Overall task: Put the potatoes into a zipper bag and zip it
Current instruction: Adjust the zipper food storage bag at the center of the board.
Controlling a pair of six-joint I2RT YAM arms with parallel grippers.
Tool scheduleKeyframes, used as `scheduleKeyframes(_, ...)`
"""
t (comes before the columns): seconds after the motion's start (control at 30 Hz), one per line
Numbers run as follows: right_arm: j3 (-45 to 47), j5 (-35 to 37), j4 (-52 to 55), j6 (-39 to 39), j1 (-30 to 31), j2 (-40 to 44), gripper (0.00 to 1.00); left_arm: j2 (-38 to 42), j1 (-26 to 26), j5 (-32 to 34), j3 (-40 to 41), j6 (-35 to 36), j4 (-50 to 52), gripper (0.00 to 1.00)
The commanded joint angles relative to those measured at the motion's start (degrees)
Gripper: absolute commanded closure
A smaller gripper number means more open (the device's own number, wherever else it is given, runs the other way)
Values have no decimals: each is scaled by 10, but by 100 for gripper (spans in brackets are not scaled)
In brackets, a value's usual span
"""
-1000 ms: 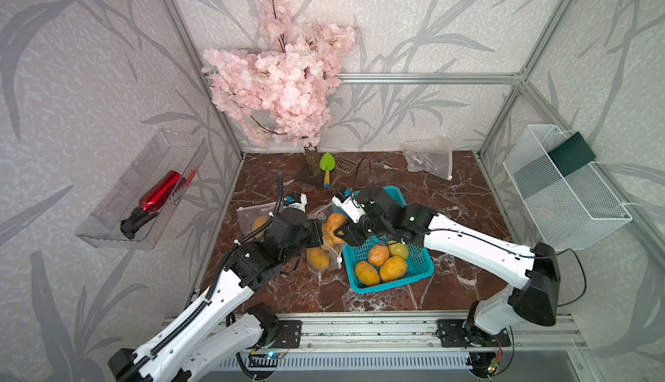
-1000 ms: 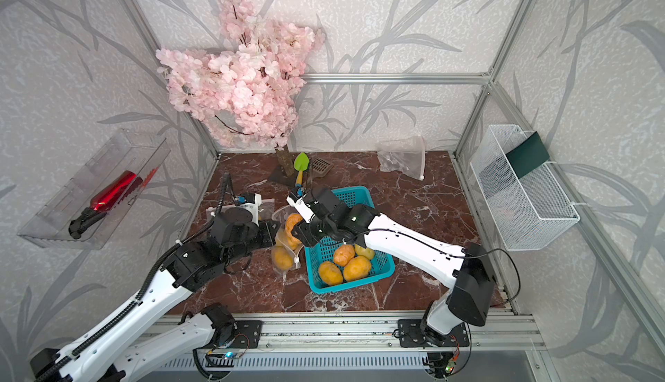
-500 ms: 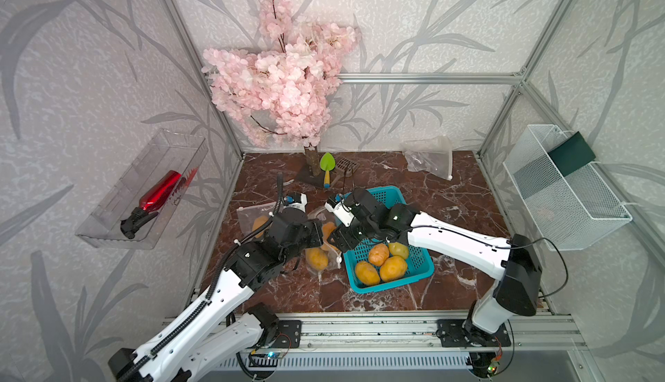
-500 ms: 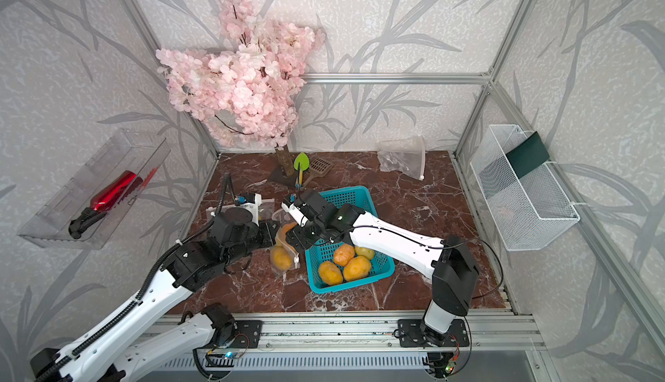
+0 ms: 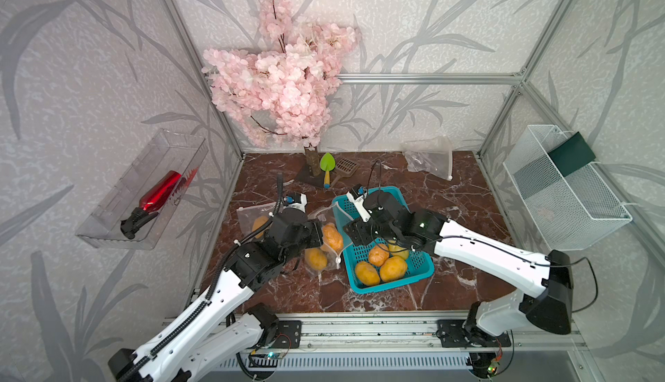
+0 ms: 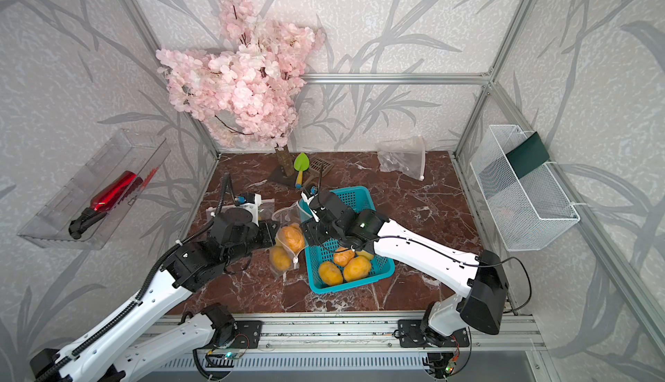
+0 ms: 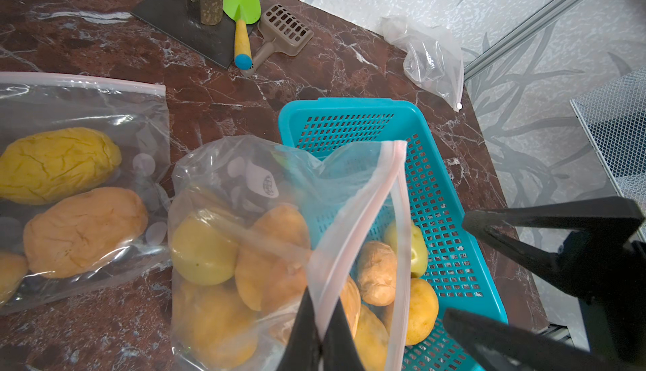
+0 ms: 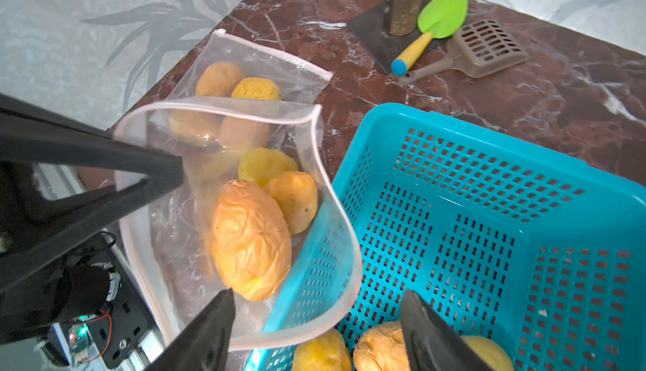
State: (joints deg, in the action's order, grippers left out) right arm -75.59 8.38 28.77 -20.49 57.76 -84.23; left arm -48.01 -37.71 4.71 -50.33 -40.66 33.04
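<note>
Left claw [image 7: 320, 317]: clamped tight on the pink zip strip of the zipper bag [image 7: 244, 177], holding its mouth up beside the teal basket [image 7: 349, 110].
Right claw [image 8: 318, 292]: jaws spread wide with nothing between them, over the basket's wall just beside the bag's rim.
Potatoes [image 8: 250, 240]: several are already inside the held bag, orange ones and a paler yellow one. More lie loose in the basket.
Only from above: both top views show four potatoes in the basket's near end, a pale one half under the right arm. The right wrist view catches just their tops.
Only the wrist views: the pinch itself. From above I cannot make it out.
Second bag [image 7: 140, 114]: flat on the marble table [image 7: 349, 58], potatoes inside, clear from both wrists.
Crumpled bag [image 5: 428, 157]: by the back wall, well apart from the rest.
Writing: a small round print [image 7: 265, 182] on the held bag, too blurred to read.
</note>
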Motion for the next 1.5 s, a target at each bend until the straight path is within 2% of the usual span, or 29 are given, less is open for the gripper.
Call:
scheduleKeyframes(0.0, 26, 46, -9, -59, 0, -3, 31, 17, -2, 21, -12, -2, 3, 100)
scheduleKeyframes(0.17, 15, -3, -19, -69, -2, -38, 43, 23, -2, 24, -9, -3, 4, 100)
scheduleKeyframes(0.23, 3, -13, -14, -66, -2, -53, 56, 22, -2, 24, -10, -3, 4, 100)
scheduleKeyframes(0.33, -15, -12, -1, -57, -2, -65, 80, 18, -2, 21, -11, -3, 2, 100)
scheduleKeyframes(0.4, -12, -9, -8, -49, -1, -56, 88, 18, -1, 20, -11, -3, 3, 100)
scheduleKeyframes(0.57, 3, -55, -54, -5, -1, -27, 90, 18, -2, 17, -9, -4, 0, 100)
scheduleKeyframes(0.7, -22, -99, -54, 42, 4, -26, 90, 19, -2, 20, -8, -6, 0, 100)
scheduleKeyframes(0.97, -114, -83, -3, 96, 38, -93, 90, 26, -1, 62, 0, -23, 9, 100)
scheduleKeyframes(1.1, -132, -61, 6, 106, 50, -115, 91, 42, 0, 88, 14, -35, 9, 100)
scheduleKeyframes(1.17, -129, -58, 6, 98, 52, -113, 86, 48, -1, 99, 17, -39, 11, 100)
scheduleKeyframes(1.27, -111, -57, -2, 86, 52, -89, 63, 55, 1, 132, 16, -50, 30, 100)
scheduleKeyframes(1.33, -77, -60, -28, 85, 53, -56, 43, 58, 1, 162, 15, -62, 47, 100)
scheduleKeyframes(1.47, 27, -8, -115, 56, 57, 31, 12, 56, 9, 197, 19, -81, 66, 100)
